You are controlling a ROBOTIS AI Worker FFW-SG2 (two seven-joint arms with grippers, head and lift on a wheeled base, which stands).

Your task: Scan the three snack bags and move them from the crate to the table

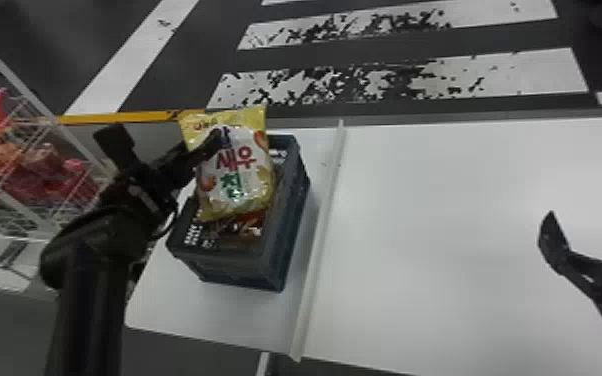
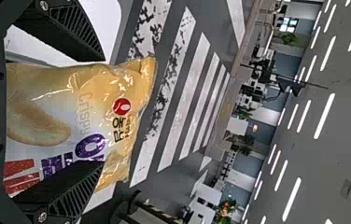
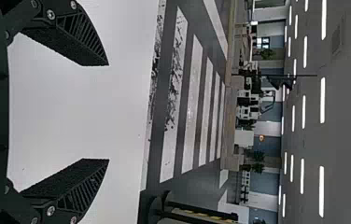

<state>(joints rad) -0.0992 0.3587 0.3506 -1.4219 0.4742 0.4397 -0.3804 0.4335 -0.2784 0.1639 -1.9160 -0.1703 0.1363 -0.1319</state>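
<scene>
1. Jaws: left gripper [image 1: 165, 132] spread wide, one finger across the printed face of the yellow snack bag [image 1: 240, 180], the other off to the bag's left; we see no pinch. Right gripper [image 1: 589, 212] also spread, above the table [image 1: 440, 225]
2. Location: yellow bag tilted up in the crate [image 1: 227, 267], its top edge reaching past the far rim. Reddish packaging [image 1: 252, 225] lies below it; we cannot tell how many bags that makes
3. Weight and stiffness, our estimate: light, plump with air, soft film over loose contents. It should dent under the fingers and spring back
4. Surface: glossy and creased, so probably slippery. We expect a hold on one face alone to slide
5. Fragility: contents likely crumble if squeezed hard. We would close slowly and stop once the film bulges lightly
6. Where to grip: we favour the upper body just under the flat seal, a finger on either side of the bag. Seal alone may bend and let the bag swing; too low, and the fingers may catch the rim or the reddish packaging
7. Next, as we judge it: secure this bag, lift straight clear, then scan
</scene>
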